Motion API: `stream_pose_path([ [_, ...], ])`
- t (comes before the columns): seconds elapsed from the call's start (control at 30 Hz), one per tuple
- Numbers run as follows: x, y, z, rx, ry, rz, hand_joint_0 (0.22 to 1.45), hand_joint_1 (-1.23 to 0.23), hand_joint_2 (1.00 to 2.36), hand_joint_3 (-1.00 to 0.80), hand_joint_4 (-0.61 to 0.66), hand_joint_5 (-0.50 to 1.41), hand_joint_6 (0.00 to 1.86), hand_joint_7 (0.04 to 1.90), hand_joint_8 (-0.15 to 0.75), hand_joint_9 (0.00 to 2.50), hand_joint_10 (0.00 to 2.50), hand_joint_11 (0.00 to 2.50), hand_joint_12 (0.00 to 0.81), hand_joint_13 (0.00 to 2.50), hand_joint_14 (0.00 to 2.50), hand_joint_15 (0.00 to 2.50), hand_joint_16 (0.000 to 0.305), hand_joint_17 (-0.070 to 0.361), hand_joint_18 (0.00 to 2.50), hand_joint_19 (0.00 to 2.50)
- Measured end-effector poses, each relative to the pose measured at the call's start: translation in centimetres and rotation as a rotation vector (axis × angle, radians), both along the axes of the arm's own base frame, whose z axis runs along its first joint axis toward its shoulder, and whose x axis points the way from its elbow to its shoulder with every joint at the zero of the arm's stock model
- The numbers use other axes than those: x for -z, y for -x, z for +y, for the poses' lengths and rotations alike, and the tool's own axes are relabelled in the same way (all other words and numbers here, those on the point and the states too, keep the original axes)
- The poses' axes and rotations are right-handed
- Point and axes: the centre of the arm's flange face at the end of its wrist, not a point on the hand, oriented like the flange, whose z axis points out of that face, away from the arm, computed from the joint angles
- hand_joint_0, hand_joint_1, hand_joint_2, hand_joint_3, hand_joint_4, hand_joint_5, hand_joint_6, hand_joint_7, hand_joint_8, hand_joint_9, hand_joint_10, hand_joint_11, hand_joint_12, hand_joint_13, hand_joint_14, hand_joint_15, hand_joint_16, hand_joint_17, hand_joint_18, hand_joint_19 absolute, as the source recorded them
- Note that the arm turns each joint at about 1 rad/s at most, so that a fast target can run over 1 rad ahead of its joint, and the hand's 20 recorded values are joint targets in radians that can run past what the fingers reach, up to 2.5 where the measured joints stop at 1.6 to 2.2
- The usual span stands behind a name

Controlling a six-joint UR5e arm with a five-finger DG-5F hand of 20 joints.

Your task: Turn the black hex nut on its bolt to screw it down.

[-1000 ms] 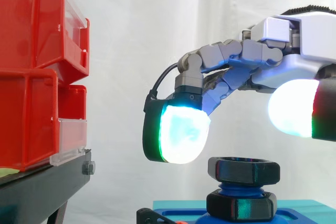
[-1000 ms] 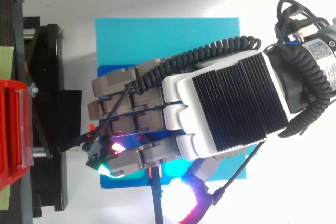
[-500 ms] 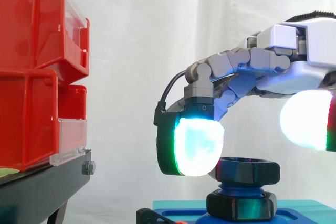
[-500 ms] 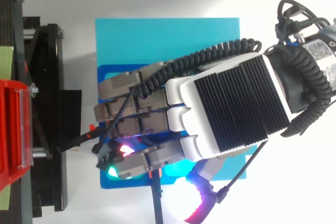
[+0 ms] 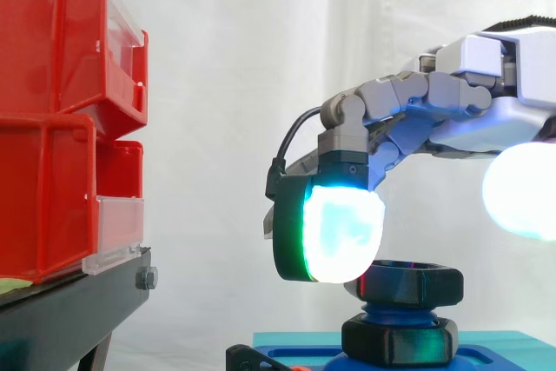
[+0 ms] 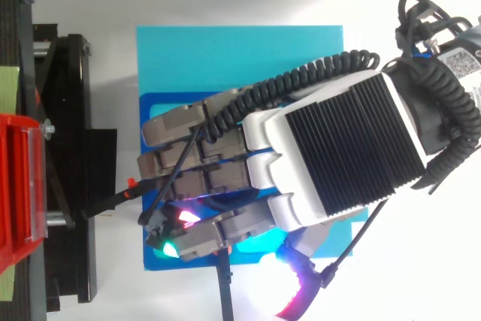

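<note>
Shifted right, the hand (image 6: 338,155) spreads its fingers (image 5: 343,232) wide, one hiding part of the black hex nut (image 5: 419,282).

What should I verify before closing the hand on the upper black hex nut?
1. The upper black hex nut sits level on the blue bolt: ok.
2. The hand is above the nut: ok.
3. The cyan fingertip pad touches the nut's left side: cannot tell.
4. The thumb pad is down at nut height: not ok, it hangs higher, to the right.
5. Nut pinched: not ok, the hand is open.
6. Clear of the red bins: ok.
</note>
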Motion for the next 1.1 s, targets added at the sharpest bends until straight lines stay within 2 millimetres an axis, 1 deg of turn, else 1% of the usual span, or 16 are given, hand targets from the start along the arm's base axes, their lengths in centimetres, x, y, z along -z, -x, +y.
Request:
stream_pose_path([
  [0.5, 0.0, 0.4, -2.0, -0.007, -0.004, -0.003, 0.45, -0.33, 1.0, -0.5, 0.09, -0.11, 0.56, 1.16, 0.212, 0.69, 0.01, 0.3, 0.247, 0.61, 0.01, 0.28, 0.03, 0.069, 0.38, 0.27],
  [1.1, -0.1, 0.7, -3.5, -0.018, -0.004, -0.013, 0.46, -0.33, 1.0, -0.5, 0.09, -0.11, 0.55, 1.17, 0.211, 0.7, 0.01, 0.3, 0.246, 0.62, 0.01, 0.27, 0.03, 0.069, 0.38, 0.28],
])
